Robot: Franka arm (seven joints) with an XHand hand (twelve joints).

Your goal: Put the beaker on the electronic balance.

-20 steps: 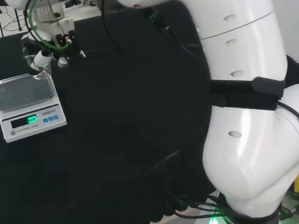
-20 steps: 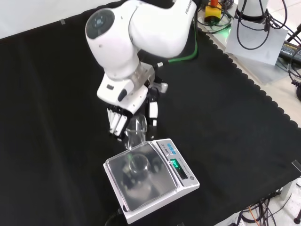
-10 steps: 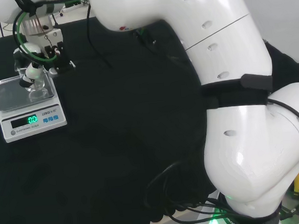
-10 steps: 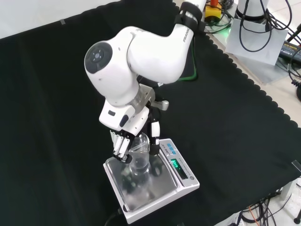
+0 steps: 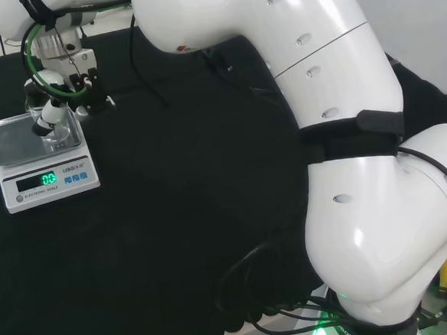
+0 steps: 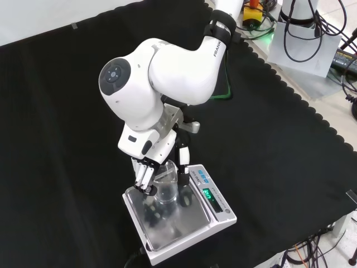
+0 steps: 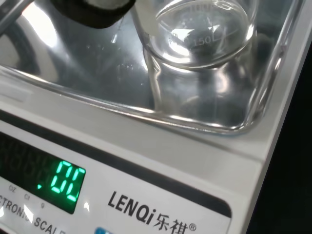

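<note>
The clear glass beaker (image 6: 167, 188) stands upright over the steel pan of the white electronic balance (image 6: 173, 237), toward the pan's far edge in the front view. My hand (image 6: 146, 173) is shut on the beaker, with fingers on one side and the thumb on the other. In the head view the balance (image 5: 16, 144) sits at the far left, with the beaker (image 5: 54, 135) under the hand (image 5: 50, 112). The wrist view has the beaker's base (image 7: 200, 39) very close to the pan (image 7: 97, 83); whether they touch, I cannot tell. A dark fingertip (image 7: 97, 10) lies beside the glass.
Black cloth (image 6: 290, 162) covers the bench all round the balance. The arm's big white link (image 6: 167, 72) hangs above the hand in the front view. Cables and a grey plate (image 6: 304, 47) lie past the cloth's scalloped far right edge.
The hand has carried the beaker from beside the balance's far edge to over the pan, then lowered it a little closer to the steel.
</note>
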